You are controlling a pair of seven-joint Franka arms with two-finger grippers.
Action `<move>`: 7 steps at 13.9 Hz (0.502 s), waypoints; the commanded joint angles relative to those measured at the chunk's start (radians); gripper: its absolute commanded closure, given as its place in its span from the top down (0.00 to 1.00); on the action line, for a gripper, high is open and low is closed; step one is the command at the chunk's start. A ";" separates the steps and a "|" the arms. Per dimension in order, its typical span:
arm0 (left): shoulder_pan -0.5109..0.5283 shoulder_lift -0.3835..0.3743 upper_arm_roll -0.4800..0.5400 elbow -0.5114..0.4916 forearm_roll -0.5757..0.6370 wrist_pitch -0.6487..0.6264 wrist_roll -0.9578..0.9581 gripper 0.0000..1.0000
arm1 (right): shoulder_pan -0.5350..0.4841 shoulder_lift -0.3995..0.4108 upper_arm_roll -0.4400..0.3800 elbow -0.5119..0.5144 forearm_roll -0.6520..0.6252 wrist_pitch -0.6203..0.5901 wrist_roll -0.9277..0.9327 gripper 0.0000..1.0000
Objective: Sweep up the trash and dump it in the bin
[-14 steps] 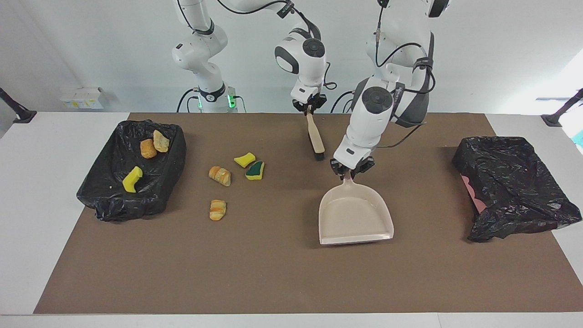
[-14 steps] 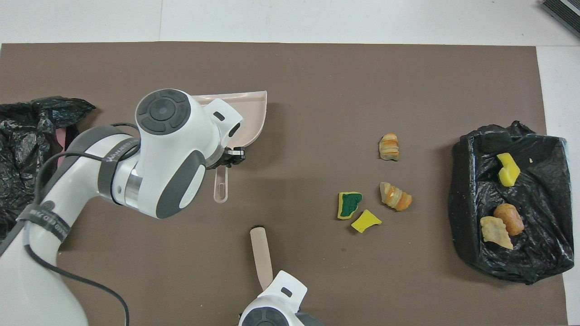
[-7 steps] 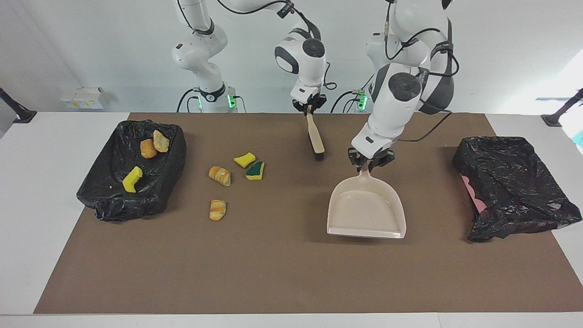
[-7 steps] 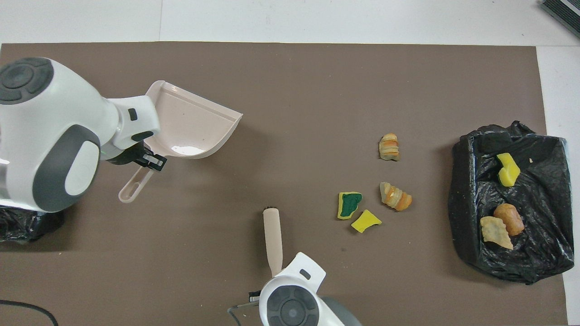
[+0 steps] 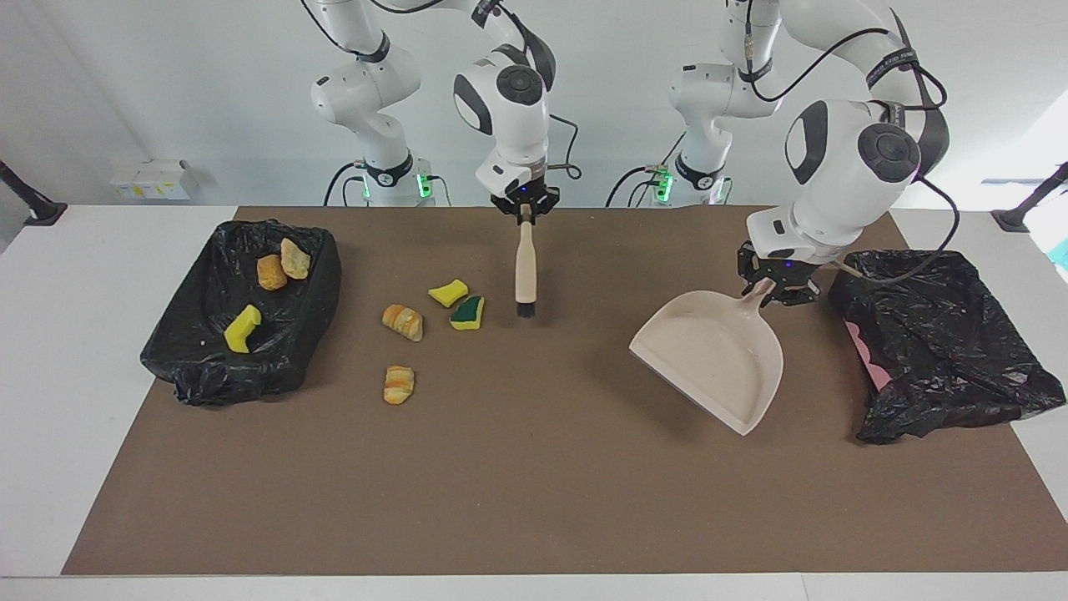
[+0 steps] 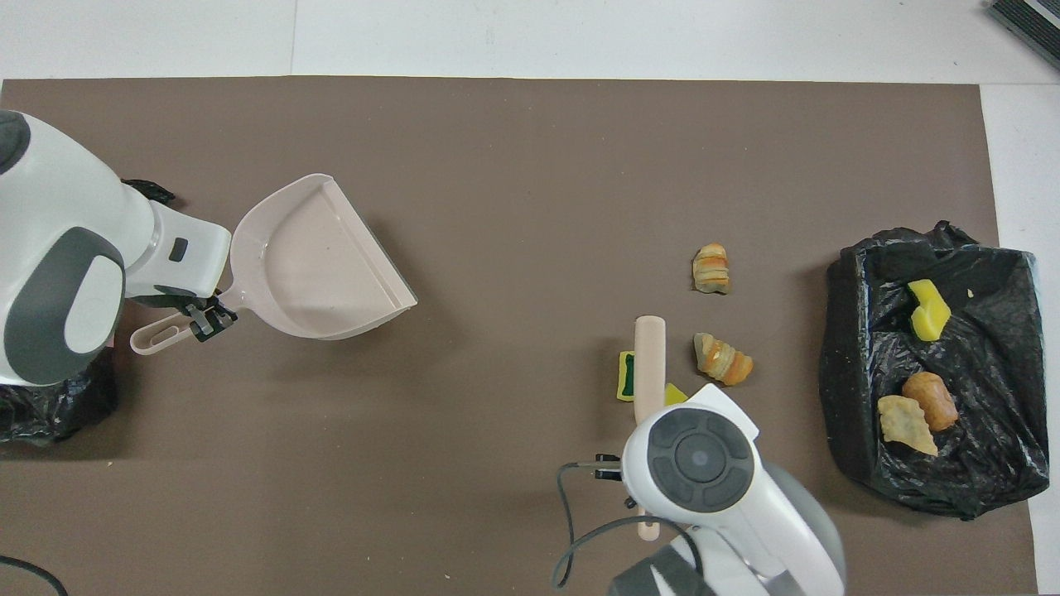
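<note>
We have the right claw (image 5: 525,209) pinching the handle of the brush (image 5: 525,274), which hangs bristles-down just beside the green-faced sponge (image 5: 467,312) and the yellow sponge piece (image 5: 448,292). Two bread chunks lie on the desk close by, one (image 5: 403,322) beside the sponges and one (image 5: 399,384) farther from the robots. Three more scraps already sit in the black-lined bin (image 5: 200,367) at the right arm's end: a yellow sponge (image 5: 242,329) and two bread pieces (image 5: 282,265).

Our left claw (image 5: 774,290) is clamped on the handle of the beige dustpan (image 5: 717,355), held tilted in the air well apart from the loose trash, close to the crumpled black bag (image 5: 943,342) at the left arm's end.

The risk we see is timing: if we sweep now, nothing stands ready to catch the pieces, and the light sponges could skid or tumble past each other. The bread chunks may roll off line. The pan's lip must also meet the mat (image 5: 501,484) flat, or scraps slide beneath it.
</note>
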State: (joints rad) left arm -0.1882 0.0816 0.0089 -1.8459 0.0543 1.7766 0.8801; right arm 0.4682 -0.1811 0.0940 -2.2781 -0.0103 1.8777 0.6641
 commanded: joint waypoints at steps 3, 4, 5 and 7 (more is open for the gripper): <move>-0.163 -0.149 -0.004 -0.225 0.111 0.110 0.016 0.00 | -0.152 0.006 0.015 -0.017 -0.112 -0.043 -0.101 0.00; -0.195 -0.151 -0.004 -0.231 0.111 0.109 0.016 0.00 | -0.183 0.008 0.013 -0.020 -0.119 -0.045 -0.113 0.00; -0.230 -0.151 -0.004 -0.246 0.111 0.110 0.014 0.00 | -0.224 0.008 0.015 -0.024 -0.135 -0.049 -0.141 0.00; -0.293 -0.151 -0.006 -0.272 0.111 0.135 0.005 0.00 | -0.273 0.008 0.015 -0.030 -0.143 -0.093 -0.201 0.00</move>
State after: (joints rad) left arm -0.4220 -0.0318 -0.0120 -2.0580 0.1411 1.8633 0.8907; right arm 0.2498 -0.1635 0.0955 -2.2960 -0.1322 1.8162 0.5200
